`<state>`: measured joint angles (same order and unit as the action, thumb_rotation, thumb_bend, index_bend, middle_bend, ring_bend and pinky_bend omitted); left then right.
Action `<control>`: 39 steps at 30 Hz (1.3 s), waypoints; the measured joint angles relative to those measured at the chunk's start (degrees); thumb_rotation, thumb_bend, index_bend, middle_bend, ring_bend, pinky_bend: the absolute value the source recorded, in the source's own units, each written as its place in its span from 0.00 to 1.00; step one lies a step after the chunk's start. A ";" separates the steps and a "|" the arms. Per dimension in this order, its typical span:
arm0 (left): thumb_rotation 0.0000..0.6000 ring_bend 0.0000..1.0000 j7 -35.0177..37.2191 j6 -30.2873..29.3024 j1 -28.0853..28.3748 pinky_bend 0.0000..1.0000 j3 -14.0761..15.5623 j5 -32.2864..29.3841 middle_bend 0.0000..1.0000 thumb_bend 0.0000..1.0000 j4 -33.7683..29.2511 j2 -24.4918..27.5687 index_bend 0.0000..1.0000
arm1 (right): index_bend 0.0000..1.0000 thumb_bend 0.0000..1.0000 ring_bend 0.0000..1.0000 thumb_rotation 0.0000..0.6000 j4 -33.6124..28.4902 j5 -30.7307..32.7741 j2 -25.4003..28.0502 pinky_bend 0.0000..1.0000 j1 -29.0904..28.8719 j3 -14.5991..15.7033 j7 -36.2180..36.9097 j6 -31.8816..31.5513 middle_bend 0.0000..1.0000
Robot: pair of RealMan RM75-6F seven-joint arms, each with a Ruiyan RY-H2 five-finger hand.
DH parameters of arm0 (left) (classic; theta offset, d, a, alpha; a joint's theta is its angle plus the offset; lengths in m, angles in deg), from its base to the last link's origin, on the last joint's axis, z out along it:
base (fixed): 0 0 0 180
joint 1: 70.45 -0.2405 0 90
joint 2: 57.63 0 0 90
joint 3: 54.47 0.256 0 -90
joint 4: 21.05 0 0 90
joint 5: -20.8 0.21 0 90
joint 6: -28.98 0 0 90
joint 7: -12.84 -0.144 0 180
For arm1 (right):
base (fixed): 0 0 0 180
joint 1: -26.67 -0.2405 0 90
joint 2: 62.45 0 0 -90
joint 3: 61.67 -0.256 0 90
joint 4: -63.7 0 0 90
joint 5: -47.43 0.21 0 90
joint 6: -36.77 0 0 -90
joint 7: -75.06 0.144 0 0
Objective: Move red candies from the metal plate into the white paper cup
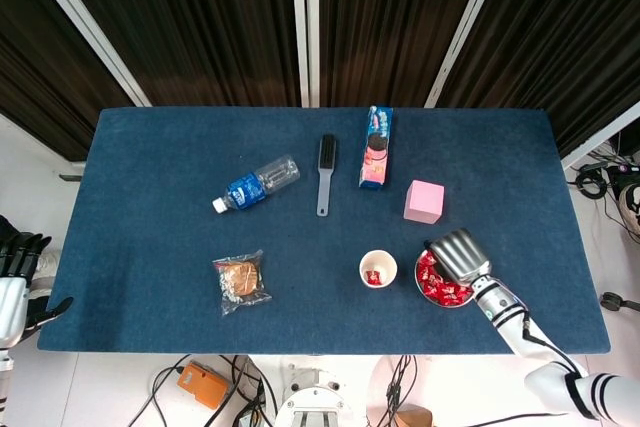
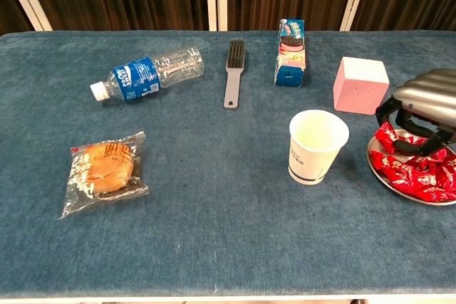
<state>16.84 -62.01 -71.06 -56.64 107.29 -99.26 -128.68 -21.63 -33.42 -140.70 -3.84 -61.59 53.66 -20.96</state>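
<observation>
Fingers (image 2: 396,120) of the right hand (image 2: 422,105) are curled down over the plate (image 2: 385,174), and a red candy (image 2: 388,135) is seen pinched under them, raised slightly above the heap of candies (image 2: 420,172). The plate is set on the tabletop (image 2: 214,197) just right of the cup (image 2: 317,146), in which one candy (image 1: 374,276) is visible from the head view. The left hand (image 1: 12,277) is held off the tabletop's left edge, its fingers spread and empty. A pink box (image 2: 360,85) is placed behind the plate, with a brush (image 2: 232,72), cookie pack (image 2: 291,52), bottle (image 2: 147,72) and bagged bun (image 2: 105,171) elsewhere.
</observation>
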 measured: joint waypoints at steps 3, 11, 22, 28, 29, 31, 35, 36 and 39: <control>1.00 0.00 0.05 -0.11 0.06 0.00 -0.06 0.12 0.11 0.00 -0.03 0.01 0.12 | 0.73 0.66 1.00 1.00 -2.12 -1.54 1.73 1.00 0.75 0.14 0.22 -2.41 0.90; 1.00 0.00 -0.35 -0.51 0.02 0.00 -0.07 0.41 0.11 0.00 -0.64 0.28 0.12 | 0.73 0.66 1.00 1.00 -11.85 -8.25 6.37 1.00 0.78 -1.11 1.29 -7.73 0.90; 1.00 0.00 -0.25 -0.52 -0.39 0.00 0.11 0.04 0.11 0.00 -0.54 0.16 0.12 | 0.69 0.66 1.00 1.00 -14.61 -7.45 4.00 1.00 -3.84 -2.91 -3.10 -1.08 0.90; 1.00 0.00 -0.10 -0.39 -0.38 0.00 -0.01 -0.18 0.11 0.00 -0.20 0.06 0.12 | 0.59 0.59 1.00 1.00 -13.10 -6.34 2.25 1.00 -4.24 -2.62 -3.96 -0.26 0.90; 1.00 0.00 -0.07 -0.41 -0.38 0.00 -0.02 -0.17 0.11 0.00 -0.21 0.07 0.12 | 0.58 0.57 1.00 1.00 -12.94 -6.34 2.10 1.00 -4.26 -2.61 -3.80 -0.29 0.90; 1.00 0.00 -0.20 -0.40 -0.38 0.00 -0.02 -0.15 0.11 0.00 -0.16 0.07 0.12 | 0.55 0.53 1.00 1.00 -12.64 -6.40 1.84 1.00 -4.30 -2.59 -3.48 -0.37 0.90; 1.00 0.00 -0.07 -0.31 -0.44 0.00 0.01 -0.27 0.11 0.00 -0.11 0.03 0.12 | 0.48 0.45 1.00 1.00 -11.98 -6.58 1.33 1.00 -4.43 -2.49 -2.81 -0.45 0.90; 1.00 0.00 -0.02 -0.28 -0.45 0.00 0.01 -0.29 0.11 0.00 -0.09 0.02 0.12 | 0.47 0.43 1.00 1.00 -11.93 -6.62 1.27 1.00 -4.45 -2.46 -2.70 -0.45 0.90; 1.00 0.00 0.05 -0.29 -0.47 0.00 -0.01 -0.33 0.11 0.00 0.04 -0.02 0.12 | 0.45 0.42 1.00 1.00 -11.83 -6.94 1.18 1.00 -4.42 -2.45 -2.23 -0.86 0.90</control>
<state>16.89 -62.30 -71.53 -56.66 106.96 -99.22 -128.70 -33.46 -40.35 -139.52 -8.26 -64.03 51.43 -21.82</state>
